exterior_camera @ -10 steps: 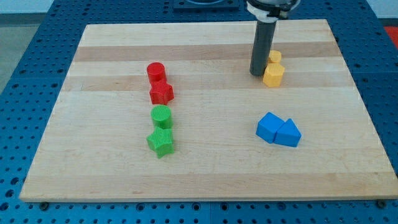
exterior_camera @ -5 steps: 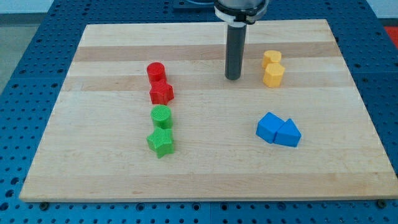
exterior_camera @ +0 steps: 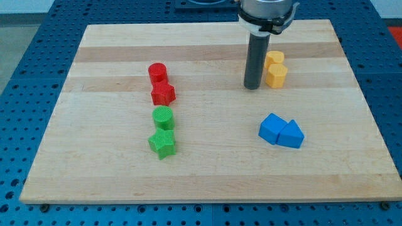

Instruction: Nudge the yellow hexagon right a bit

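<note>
With nothing to grip, my tip (exterior_camera: pixel 252 86) sits bare on the board just left of the yellow hexagon (exterior_camera: pixel 277 75), so I should push level and slow, stopping early, without disturbing the other yellow block (exterior_camera: pixel 274 59) touching behind it.

The board (exterior_camera: pixel 207 169) is pale wood with visible grain, smooth and lightly sheened. The green star (exterior_camera: pixel 162 144), red cylinder (exterior_camera: pixel 157 72) and yellow hexagon (exterior_camera: pixel 276 75) look like ribbed matt plastic. The rod (exterior_camera: pixel 254 59) is dark, smooth and dull. The surrounding table (exterior_camera: pixel 25 94) is blue with a grid of holes.
</note>
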### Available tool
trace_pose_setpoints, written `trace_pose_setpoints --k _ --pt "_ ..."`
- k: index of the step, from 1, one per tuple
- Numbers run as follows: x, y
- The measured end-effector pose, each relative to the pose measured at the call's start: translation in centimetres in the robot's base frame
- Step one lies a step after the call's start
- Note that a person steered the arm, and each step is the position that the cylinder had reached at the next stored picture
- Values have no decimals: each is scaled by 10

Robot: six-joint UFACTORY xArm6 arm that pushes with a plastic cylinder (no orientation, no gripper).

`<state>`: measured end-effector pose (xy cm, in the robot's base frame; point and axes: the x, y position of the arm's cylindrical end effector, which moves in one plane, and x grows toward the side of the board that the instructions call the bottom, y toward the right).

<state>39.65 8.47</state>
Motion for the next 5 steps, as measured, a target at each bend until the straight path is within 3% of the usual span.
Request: trace_pose_setpoints --k 5 --pt "-1 22"
